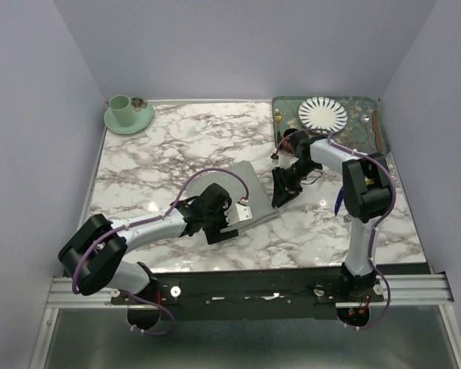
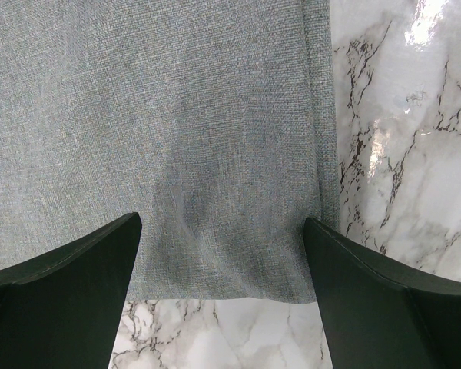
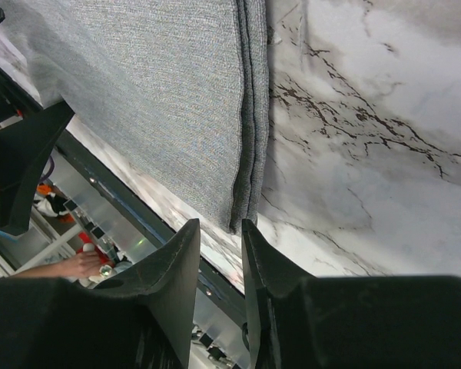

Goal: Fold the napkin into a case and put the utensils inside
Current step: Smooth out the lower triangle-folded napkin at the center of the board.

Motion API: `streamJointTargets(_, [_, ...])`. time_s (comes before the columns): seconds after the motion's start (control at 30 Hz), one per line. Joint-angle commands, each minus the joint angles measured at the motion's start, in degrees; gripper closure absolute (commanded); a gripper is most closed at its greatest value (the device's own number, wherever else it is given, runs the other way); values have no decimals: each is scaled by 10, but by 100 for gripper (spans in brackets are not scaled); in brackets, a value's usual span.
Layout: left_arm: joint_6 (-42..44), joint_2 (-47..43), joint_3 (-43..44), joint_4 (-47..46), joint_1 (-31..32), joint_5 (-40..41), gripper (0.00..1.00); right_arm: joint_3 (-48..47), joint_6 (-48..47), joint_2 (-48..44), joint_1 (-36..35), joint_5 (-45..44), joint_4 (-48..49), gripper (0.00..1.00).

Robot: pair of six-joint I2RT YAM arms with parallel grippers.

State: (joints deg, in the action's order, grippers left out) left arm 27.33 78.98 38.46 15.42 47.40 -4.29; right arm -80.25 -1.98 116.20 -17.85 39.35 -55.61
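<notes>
napkin (image 2: 177, 115) edge under wide-open left pincer (image 2: 223, 223); right pincer (image 3: 219, 224) barely parted, empty, at fold

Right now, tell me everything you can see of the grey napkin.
The napkin is plain mid-grey woven cloth, matte, folded: the right wrist view shows stacked layers along one long edge. It lies flat and angled on the marble table. The left fingers, wide apart, straddle one end; the right fingers, nearly together, sit at a corner of the layered edge, contact unclear.
</notes>
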Motion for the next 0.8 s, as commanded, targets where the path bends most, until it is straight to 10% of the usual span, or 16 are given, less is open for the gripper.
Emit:
streamJointTargets(0.0, [-6, 20, -17, 9, 7, 3, 1, 4, -5, 18, -8, 16, -12, 65])
streamJointTargets(0.33, [-9, 18, -22, 5, 7, 0, 1, 1, -5, 25, -12, 13, -16, 71])
streamJointTargets(0.47, [-12, 17, -25, 4, 7, 2, 1, -10, -10, 17, -11, 11, -33, 99])
streamJointTargets(0.77, [-19, 14, -37, 4, 7, 5, 3, -43, -28, -12, -11, 13, -94, 99])
